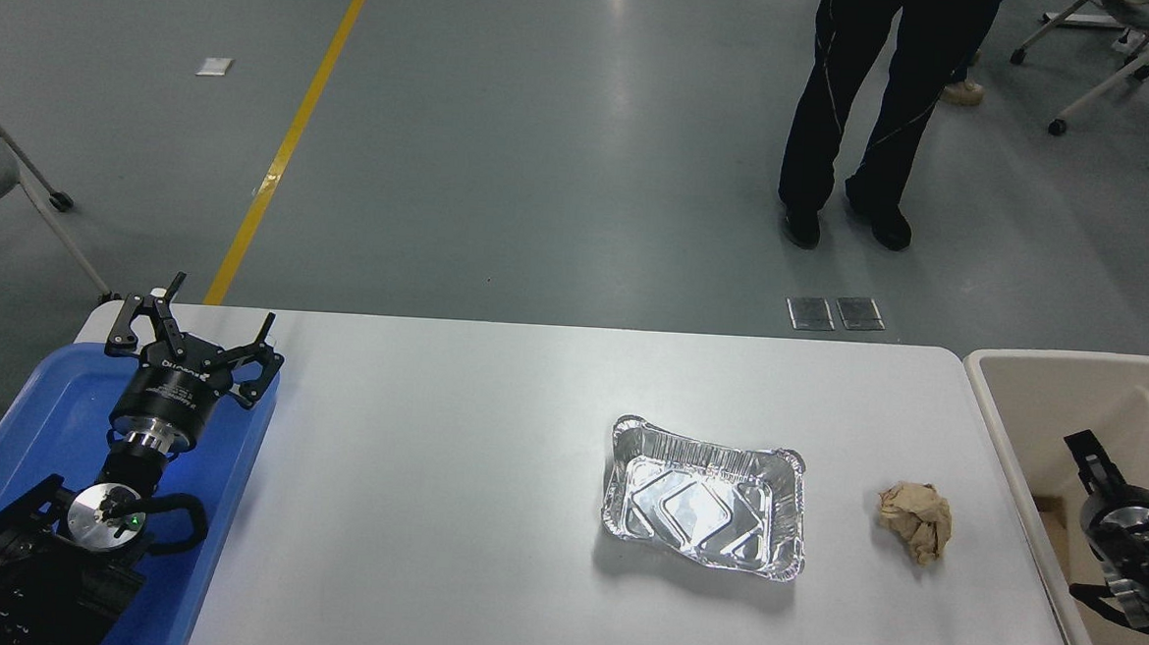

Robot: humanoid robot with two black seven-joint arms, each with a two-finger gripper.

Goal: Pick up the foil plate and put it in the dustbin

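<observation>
The foil plate (705,496) lies right side up on the white table (428,492), right of the middle, with nothing in it. The beige dustbin (991,403) stands at the table's right end. My right gripper (1087,459) hangs over the inside of the dustbin, well to the right of the foil plate; I cannot see whether it is open or shut. My left gripper (202,328) is open and empty, parked at the lower left over the blue tray.
A crumpled brown paper ball (916,519) lies between the foil plate and the dustbin. A shallow blue tray (39,412) sits at the table's left end. A person's legs (856,111) stand on the floor beyond the table.
</observation>
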